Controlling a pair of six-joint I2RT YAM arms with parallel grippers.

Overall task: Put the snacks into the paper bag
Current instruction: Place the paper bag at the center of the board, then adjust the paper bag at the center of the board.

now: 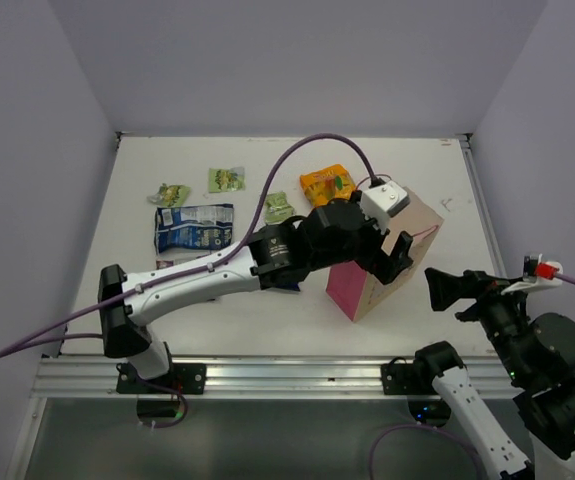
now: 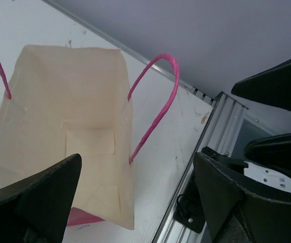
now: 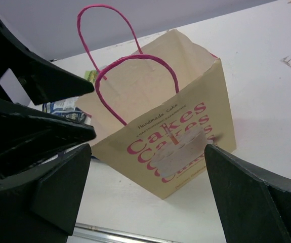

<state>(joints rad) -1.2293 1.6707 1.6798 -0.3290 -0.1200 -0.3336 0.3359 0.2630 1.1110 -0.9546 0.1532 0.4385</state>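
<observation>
The left tool [image 2: 135,200] is hanging wide open right over the mouth of the paper bag [image 2: 69,116], gripping nothing. The bag, smooth cream paper with pink cord handles [image 2: 160,101], is standing on the white bench [image 1: 267,310]. The right tool [image 1: 445,288], also spread open, is facing the bag's printed front. Beyond the left arm, an orange packet [image 1: 327,183], a dark blue packet [image 1: 195,228] and three small green packets [image 1: 226,179] are lying flat.
</observation>
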